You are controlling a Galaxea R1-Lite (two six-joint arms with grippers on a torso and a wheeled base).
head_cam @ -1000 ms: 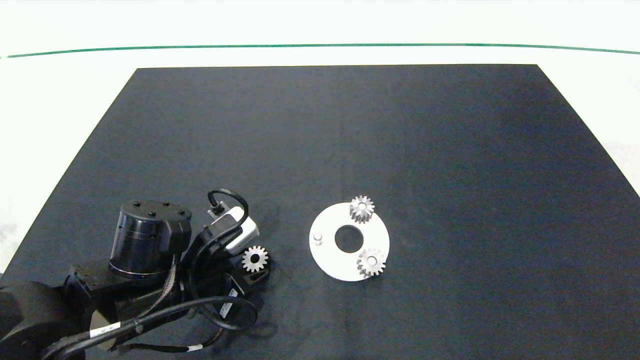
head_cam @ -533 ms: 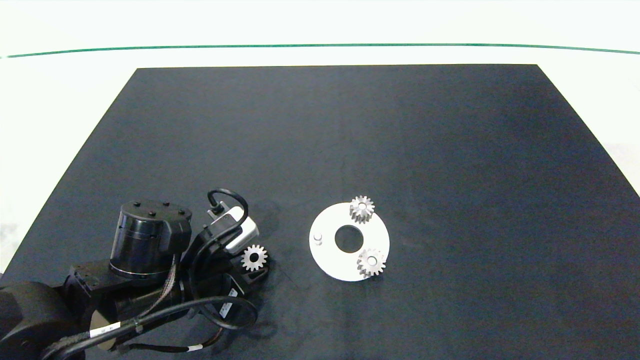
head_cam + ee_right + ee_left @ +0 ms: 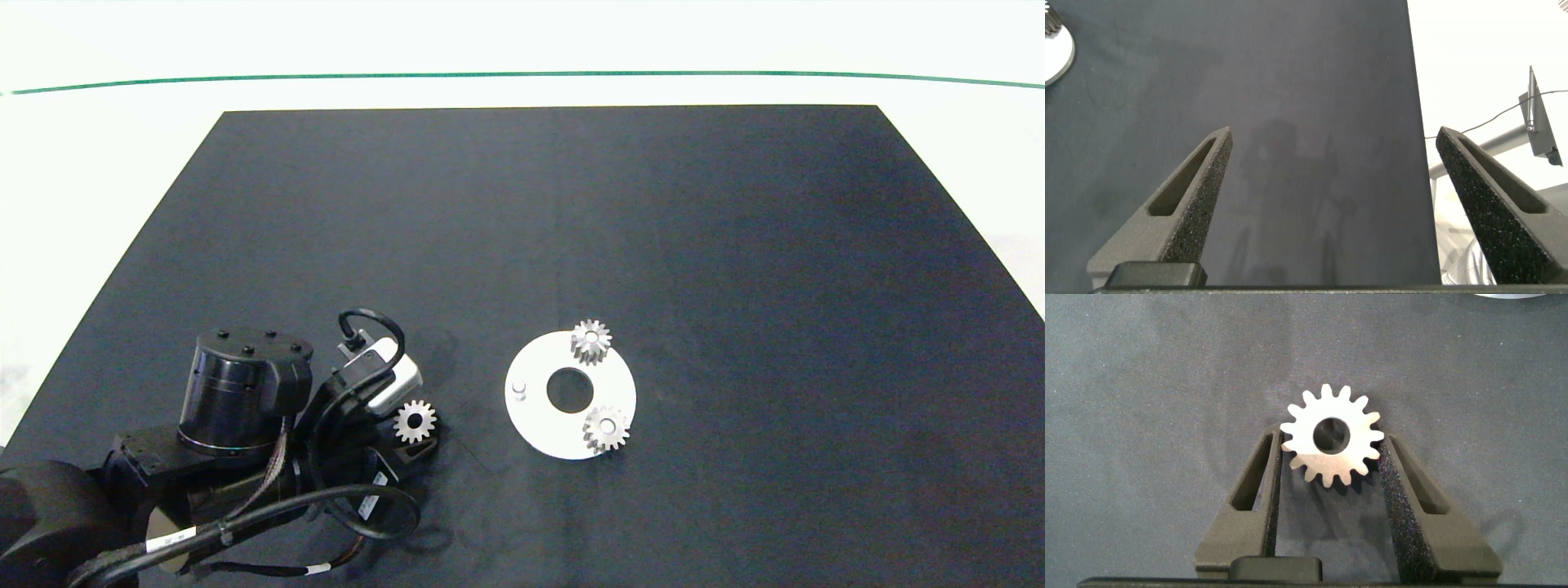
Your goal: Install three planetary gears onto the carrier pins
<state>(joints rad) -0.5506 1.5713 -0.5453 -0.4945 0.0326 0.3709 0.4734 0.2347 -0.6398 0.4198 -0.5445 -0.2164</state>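
The white carrier disc (image 3: 539, 426) lies flat on the black mat, slightly right of my left arm. Two planetary gears sit on carrier pins: one at the disc's far edge (image 3: 590, 340), one at its near right (image 3: 606, 429). On the disc's left side a carrier pin (image 3: 518, 392) stands bare. A third silver gear (image 3: 415, 421) (image 3: 1331, 437) is clamped by its teeth between the fingers of my left gripper (image 3: 1330, 439), left of the disc. My right gripper (image 3: 1335, 135) is open over bare mat, outside the head view.
The black mat (image 3: 571, 229) covers most of a white table and stretches wide beyond and to the right of the disc. Its right edge (image 3: 1410, 122) shows in the right wrist view, with a sliver of the white disc (image 3: 1055, 53) at the picture's corner.
The left gripper and the gear in it are still in about the same place. The disc and its two gears have not moved.
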